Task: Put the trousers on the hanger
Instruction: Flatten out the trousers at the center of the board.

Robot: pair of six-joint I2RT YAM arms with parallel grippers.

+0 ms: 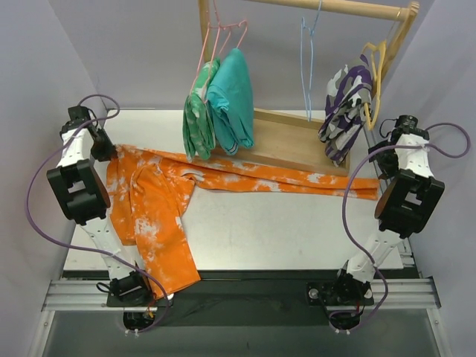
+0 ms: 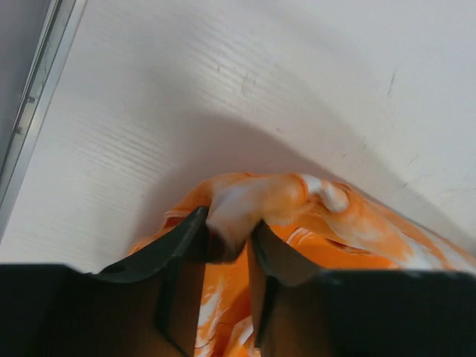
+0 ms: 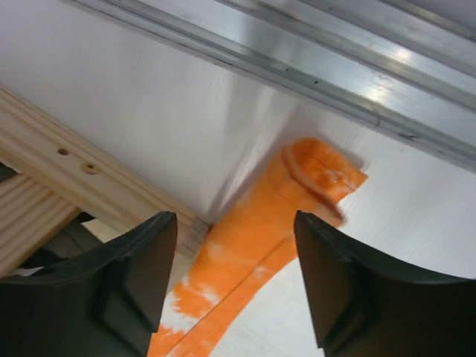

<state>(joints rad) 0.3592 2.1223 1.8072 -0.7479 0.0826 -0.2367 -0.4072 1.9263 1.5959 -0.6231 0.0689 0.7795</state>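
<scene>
Orange cloth with white splotches covers the left and back of the white surface (image 1: pixel 297 230): the trousers (image 1: pixel 160 201) lie flat, one leg stretched rightward along the front edge of the wooden base (image 1: pixel 297 145), the other running down to the surface's near edge on the left, where its end just overlaps the rim. The left gripper (image 2: pixel 230 230) sits at the far left edge, its fingers pressed on a raised fold of the trousers, pinching it just above the surface. The right gripper (image 3: pixel 234 223) hangs over the far end of the long leg with its fingers spread wide and nothing between them; the cuff (image 3: pixel 320 167) lies beneath, close to the metal rail (image 3: pixel 297 67) at the surface's right edge and just beside the corner of the wooden base. The light-blue hanger (image 1: pixel 308 67) hangs bare from the wooden rail (image 1: pixel 349 7), between a teal garment (image 1: pixel 232 100) on pink hangers and a purple-and-white garment (image 1: pixel 343 104) on a yellow hanger, with a gap on either side. Bare white surface shows between the long leg and the near edge.
</scene>
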